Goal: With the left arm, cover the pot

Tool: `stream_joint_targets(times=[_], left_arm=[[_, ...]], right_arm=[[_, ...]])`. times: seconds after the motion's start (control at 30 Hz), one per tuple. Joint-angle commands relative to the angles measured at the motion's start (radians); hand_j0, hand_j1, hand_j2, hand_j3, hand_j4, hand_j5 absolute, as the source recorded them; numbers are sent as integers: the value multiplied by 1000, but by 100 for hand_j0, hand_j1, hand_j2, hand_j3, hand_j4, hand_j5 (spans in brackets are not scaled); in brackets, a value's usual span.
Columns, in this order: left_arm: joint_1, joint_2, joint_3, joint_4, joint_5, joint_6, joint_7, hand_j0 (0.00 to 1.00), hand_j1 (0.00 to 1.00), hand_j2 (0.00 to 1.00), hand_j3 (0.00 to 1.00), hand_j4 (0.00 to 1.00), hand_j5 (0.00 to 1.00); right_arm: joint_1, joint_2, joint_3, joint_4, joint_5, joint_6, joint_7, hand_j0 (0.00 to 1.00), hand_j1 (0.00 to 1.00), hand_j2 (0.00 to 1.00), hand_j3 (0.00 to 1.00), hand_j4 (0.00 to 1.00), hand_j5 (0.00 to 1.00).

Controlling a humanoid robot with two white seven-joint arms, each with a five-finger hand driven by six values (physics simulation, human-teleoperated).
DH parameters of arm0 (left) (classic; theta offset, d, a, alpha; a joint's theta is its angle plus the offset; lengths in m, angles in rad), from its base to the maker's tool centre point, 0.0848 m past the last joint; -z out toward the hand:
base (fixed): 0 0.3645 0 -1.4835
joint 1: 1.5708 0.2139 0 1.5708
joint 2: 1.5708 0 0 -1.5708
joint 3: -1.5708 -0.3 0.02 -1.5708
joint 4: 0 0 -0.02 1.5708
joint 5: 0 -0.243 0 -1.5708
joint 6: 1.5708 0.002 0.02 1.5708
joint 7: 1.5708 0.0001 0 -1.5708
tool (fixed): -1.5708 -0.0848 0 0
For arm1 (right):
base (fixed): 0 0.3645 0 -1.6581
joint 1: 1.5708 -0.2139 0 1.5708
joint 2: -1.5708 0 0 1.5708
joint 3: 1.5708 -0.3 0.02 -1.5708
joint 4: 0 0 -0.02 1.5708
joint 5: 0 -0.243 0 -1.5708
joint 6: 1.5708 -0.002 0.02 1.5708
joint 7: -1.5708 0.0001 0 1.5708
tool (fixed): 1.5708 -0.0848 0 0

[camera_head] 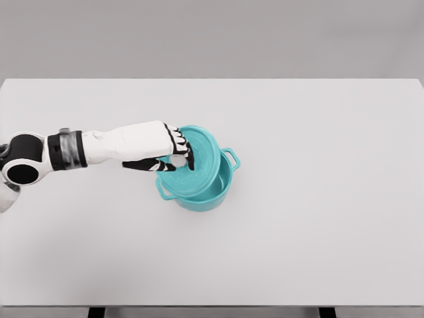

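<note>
**Lid held over the pot, offset toward the left and far side**

While held by the left hand [173,151], sits tilted above the pot: the teal lid [192,162], not yet seated on the rim. Clamped on the knob at the middle of the lid, with the fingers [180,140] curled down over it and the thumb underneath toward the near side. Comes in from the desk's left edge, the white left arm [99,147], lying almost parallel to the far edge. No right arm anywhere in view.

Stands on the desk [318,218] a little left of its centre, the teal pot [215,192], well apart from every edge. Shows its open inside only as a crescent on the right and near side, beside the right handle [231,158]; elsewhere hidden by the lid. Sticks out at the near left, the other handle [162,191].

Decisive relation: lid centre displaced from pot centre toward the left and the far edge, so the pot lies to the right of the hand and slightly nearer. Probably needs a short shift to the right and toward the near edge, then levelling and lowering. Cannot tell if the left rim of the lid already touches the pot. Risk, by judgement: lowering without this shift would leave the lid resting crooked on one side of the rim.
</note>
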Motion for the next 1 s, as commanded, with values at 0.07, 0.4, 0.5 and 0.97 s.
stream_joint_targets(times=[0.07, 0.4, 0.5, 0.97], left_arm=[[-2, -3, -6, 2, 6, 2, 0, 55, 55, 55, 55, 55, 55], [-3, -16, -11, 5, 4, 2, 0, 62, 62, 62, 62, 62, 62], [-5, -23, -11, 6, 3, 2, 0, 63, 63, 63, 63, 63, 63], [-6, -53, -11, 26, -2, 2, 0, 64, 64, 64, 64, 64, 64]], right_arm=[[0, 0, 0, -1, 1, 0, 0, 100, 100, 100, 100, 100, 100], [0, 0, 0, 0, 1, 0, 0, 100, 100, 100, 100, 100, 100], [0, 0, 0, 0, 1, 0, 0, 100, 100, 100, 100, 100, 100], [0, 0, 0, 0, 1, 0, 0, 100, 100, 100, 100, 100, 100]])
